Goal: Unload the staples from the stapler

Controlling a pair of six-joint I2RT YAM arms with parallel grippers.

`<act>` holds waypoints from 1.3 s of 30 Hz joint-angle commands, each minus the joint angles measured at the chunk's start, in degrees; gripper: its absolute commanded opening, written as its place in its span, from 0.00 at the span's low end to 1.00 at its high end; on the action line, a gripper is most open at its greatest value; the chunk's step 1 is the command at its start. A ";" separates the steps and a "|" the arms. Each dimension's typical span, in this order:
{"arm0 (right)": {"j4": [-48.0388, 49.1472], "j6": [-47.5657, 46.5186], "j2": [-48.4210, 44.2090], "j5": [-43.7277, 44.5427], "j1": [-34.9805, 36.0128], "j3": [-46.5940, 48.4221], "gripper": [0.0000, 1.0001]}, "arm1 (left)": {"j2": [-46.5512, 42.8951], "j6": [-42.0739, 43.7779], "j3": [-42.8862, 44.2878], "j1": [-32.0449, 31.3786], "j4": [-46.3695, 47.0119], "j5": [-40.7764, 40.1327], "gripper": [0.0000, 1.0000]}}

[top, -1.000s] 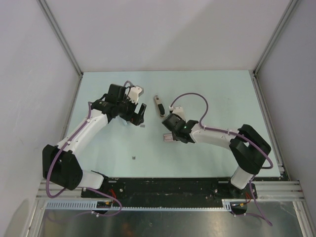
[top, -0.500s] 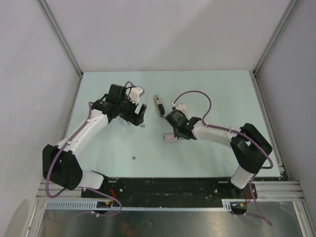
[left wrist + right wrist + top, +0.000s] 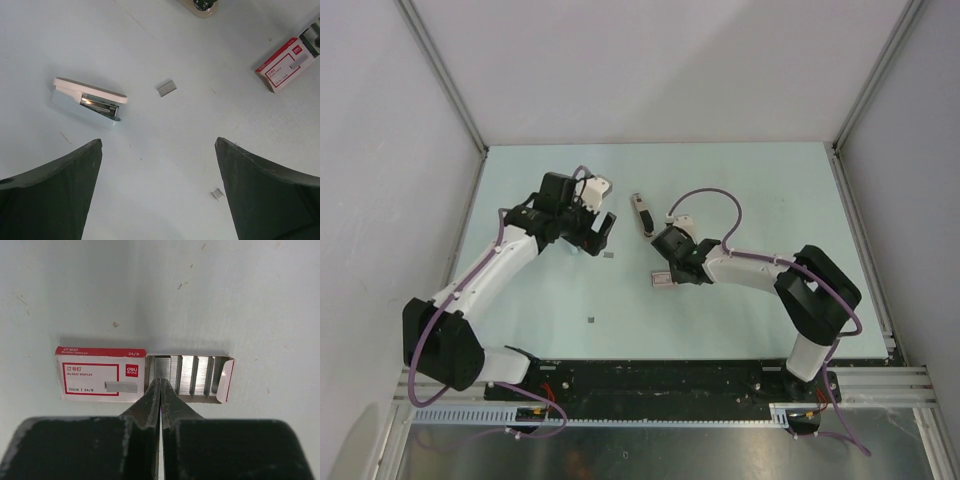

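A pale green table [image 3: 760, 200] sat between grey walls, seen from above. The stapler [image 3: 640, 214] lay left of its middle, mostly hidden under the left gripper, touching neither arm. It was well away from every table edge, with bare surface on all sides.

The left gripper [image 3: 159, 145] hovered over the table with its fingers spread wide and nothing between them. In its wrist view the stapler lay ahead and left of the gap, its shiny metal channel showing between the pale upper and lower halves. A loose staple strip [image 3: 166, 88] lay to the right of the stapler, apart from it. A smaller staple bit [image 3: 217, 194] lay near the inner edge of the right-hand finger.

The right gripper [image 3: 160, 384] had its fingers pressed together. Their tips were at the left end of the open tray of a red-and-white staple box [image 3: 100, 375], where the tray met the sleeve. Whether anything thin was nipped between them could not be told. The box lay flat near the stapler, closer to the arm bases.
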 commanded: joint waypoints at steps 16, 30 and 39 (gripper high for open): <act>1.18 1.47 -7.20 -1.57 -0.82 0.40 0.00 | 0.50 6.40 0.15 -2.19 2.60 -0.05 0.99; 6.30 0.23 -15.27 -2.35 -1.05 -1.50 0.28 | 17.06 25.59 0.27 -6.58 7.02 -0.46 0.88; 7.34 0.61 -21.66 -0.87 -0.99 -3.74 0.26 | 23.22 37.34 1.88 -6.61 8.65 0.11 0.92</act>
